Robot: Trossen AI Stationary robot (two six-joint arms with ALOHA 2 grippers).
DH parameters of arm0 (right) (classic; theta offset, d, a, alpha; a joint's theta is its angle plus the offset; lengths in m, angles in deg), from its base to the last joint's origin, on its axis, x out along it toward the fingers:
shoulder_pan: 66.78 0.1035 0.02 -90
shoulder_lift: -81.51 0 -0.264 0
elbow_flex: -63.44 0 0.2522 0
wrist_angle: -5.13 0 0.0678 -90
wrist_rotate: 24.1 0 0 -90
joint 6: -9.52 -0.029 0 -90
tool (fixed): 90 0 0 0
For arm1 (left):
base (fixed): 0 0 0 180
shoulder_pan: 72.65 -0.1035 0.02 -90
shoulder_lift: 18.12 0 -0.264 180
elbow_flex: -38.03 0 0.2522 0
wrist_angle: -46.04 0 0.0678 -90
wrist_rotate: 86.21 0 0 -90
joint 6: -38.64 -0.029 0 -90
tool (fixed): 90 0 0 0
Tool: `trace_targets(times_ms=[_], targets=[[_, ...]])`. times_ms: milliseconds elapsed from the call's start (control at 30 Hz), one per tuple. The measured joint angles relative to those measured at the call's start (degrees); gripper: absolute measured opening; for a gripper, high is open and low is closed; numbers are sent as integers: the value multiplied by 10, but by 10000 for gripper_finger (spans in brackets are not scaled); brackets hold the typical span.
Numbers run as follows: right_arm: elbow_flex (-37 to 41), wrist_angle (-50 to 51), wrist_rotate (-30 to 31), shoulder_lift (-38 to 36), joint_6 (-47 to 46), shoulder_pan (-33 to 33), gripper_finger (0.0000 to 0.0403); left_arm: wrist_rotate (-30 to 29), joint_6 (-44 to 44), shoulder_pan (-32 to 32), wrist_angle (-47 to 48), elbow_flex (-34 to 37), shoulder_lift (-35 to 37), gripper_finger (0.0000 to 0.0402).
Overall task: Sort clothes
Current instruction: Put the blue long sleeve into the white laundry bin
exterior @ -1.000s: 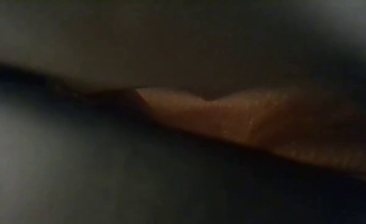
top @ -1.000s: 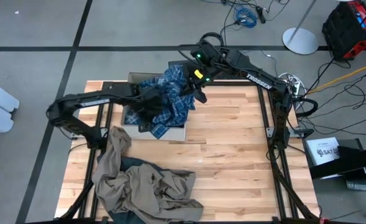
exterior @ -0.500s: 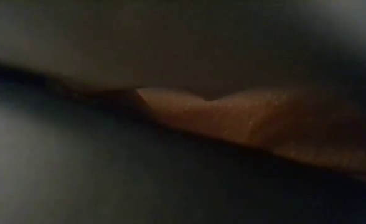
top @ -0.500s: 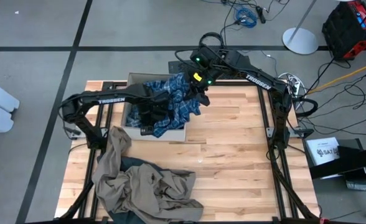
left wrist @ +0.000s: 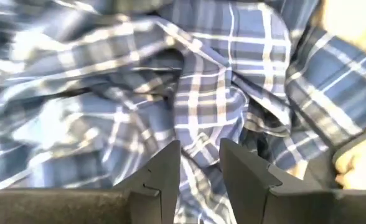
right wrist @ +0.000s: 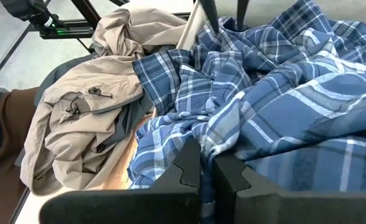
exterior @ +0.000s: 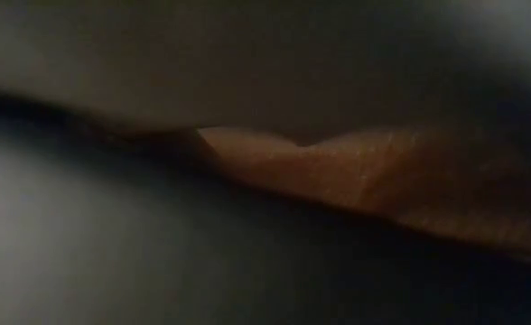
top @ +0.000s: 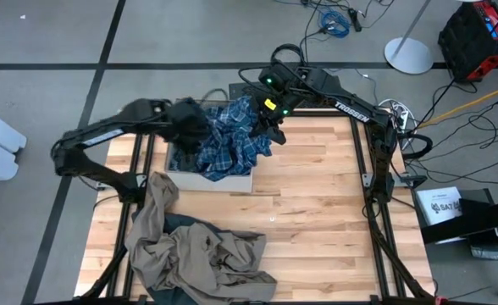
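Plaid shirt: soft, light, limp; judged to drape and snag on box rim, so grip a bunched fold, not a flat panel. Location: upper-centre of high view, heaped in beige box, spilling over right wall. No clear long axis; mass runs approx. left-right. Right gripper: clamped on shirt's right edge. Left gripper: fingers apart, nothing between, above shirt's left side. Khaki garment: lower left, well apart.

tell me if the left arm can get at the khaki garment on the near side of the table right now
Probably yes. The left gripper hovers over the plaid shirt in the box, jaws apart and empty. The khaki garment lies uncovered on its side of the table, nothing between.
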Motion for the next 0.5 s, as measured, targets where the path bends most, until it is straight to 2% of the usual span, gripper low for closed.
trace_targets(times_ms=[67,233,367,500], targets=[[0,0,0,0,0,0,0,7,15,0,-6,-1,27,120],[-1,0,2,0,-1,0,0,93,73,36,-64,20,91,120],[-1,-4,3,0,-1,0,0,165,117,103,-155,64,124,121],[-1,-4,3,0,-1,0,0,180,153,183,-236,111,136,121]])
